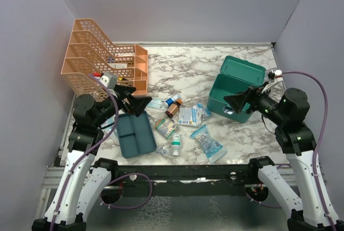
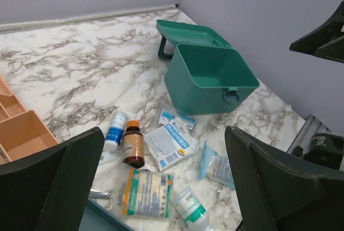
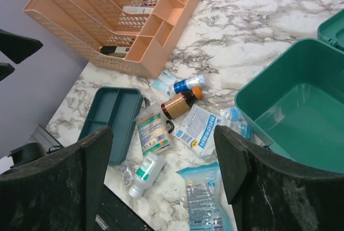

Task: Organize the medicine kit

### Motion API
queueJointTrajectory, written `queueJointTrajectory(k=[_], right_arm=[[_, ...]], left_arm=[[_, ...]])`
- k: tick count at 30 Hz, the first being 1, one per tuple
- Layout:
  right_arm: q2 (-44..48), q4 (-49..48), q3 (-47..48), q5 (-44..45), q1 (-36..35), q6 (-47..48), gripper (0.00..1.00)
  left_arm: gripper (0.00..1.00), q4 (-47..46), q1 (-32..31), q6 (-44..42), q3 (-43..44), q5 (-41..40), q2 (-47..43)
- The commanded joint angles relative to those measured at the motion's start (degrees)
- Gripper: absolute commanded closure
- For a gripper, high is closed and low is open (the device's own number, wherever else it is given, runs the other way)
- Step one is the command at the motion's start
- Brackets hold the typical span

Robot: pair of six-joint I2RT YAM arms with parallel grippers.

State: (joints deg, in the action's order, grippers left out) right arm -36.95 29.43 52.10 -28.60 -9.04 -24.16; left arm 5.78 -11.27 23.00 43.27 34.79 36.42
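Note:
The medicine kit (image 1: 236,94) is a teal box standing open at the right, its lid (image 1: 243,70) lying back behind it. The inside looks empty in the right wrist view (image 3: 290,113) and the left wrist view (image 2: 209,80). Loose on the marble lie a brown bottle (image 1: 172,109), a blue-white tube (image 1: 172,100), a white sachet (image 1: 189,116), a green-orange packet (image 1: 165,127), a clear bottle (image 1: 176,146) and a blue pouch (image 1: 208,142). My left gripper (image 1: 137,98) (image 2: 164,131) hovers open above the items' left side. My right gripper (image 1: 234,101) (image 3: 163,131) hangs open beside the box's front, holding nothing.
A flat teal divided tray (image 1: 134,135) lies at the front left near the table edge. An orange mesh file rack (image 1: 102,59) stands at the back left with small items in its bins. Grey walls close in the left, back and right.

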Motion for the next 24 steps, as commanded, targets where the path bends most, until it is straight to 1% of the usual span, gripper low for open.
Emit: queueJointTrajectory(k=[1, 7, 13, 17, 21, 22, 24], right_arm=[[0.5, -1.3, 1.9, 2.4, 0.3, 0.7, 0.22], [2.3, -1.2, 1.6, 1.4, 0.2, 0.0, 0.22], [5.1, -0.8, 1.0, 1.6, 0.3, -1.8, 0.22], [4.9, 1.3, 0.9, -0.3, 0.3, -2.0, 0.24], [1.4, 3.4, 0.4, -6.5, 0.2, -0.3, 0.3], [0.3, 4.2, 0.4, -7.0, 0.3, -0.2, 0.32], [-1.3, 5.4, 0.4, -4.6, 0.3, -0.7, 0.33]], left_arm=[[0.01, -3.6, -0.2, 2.5, -1.5, -6.2, -4.0], [0.01, -1.4, -0.2, 2.7, -2.1, -10.2, -7.6], [0.01, 0.5, -0.2, 1.8, -1.9, -10.5, -10.1], [0.01, 0.5, -0.2, 2.5, -3.3, -7.0, -11.0], [0.01, -4.2, -1.0, 4.5, -7.3, -1.1, -10.8], [0.01, -5.7, -1.3, 5.7, -8.0, -0.4, -10.3], [0.01, -7.2, -2.0, 6.3, -8.8, 1.1, -8.0]])
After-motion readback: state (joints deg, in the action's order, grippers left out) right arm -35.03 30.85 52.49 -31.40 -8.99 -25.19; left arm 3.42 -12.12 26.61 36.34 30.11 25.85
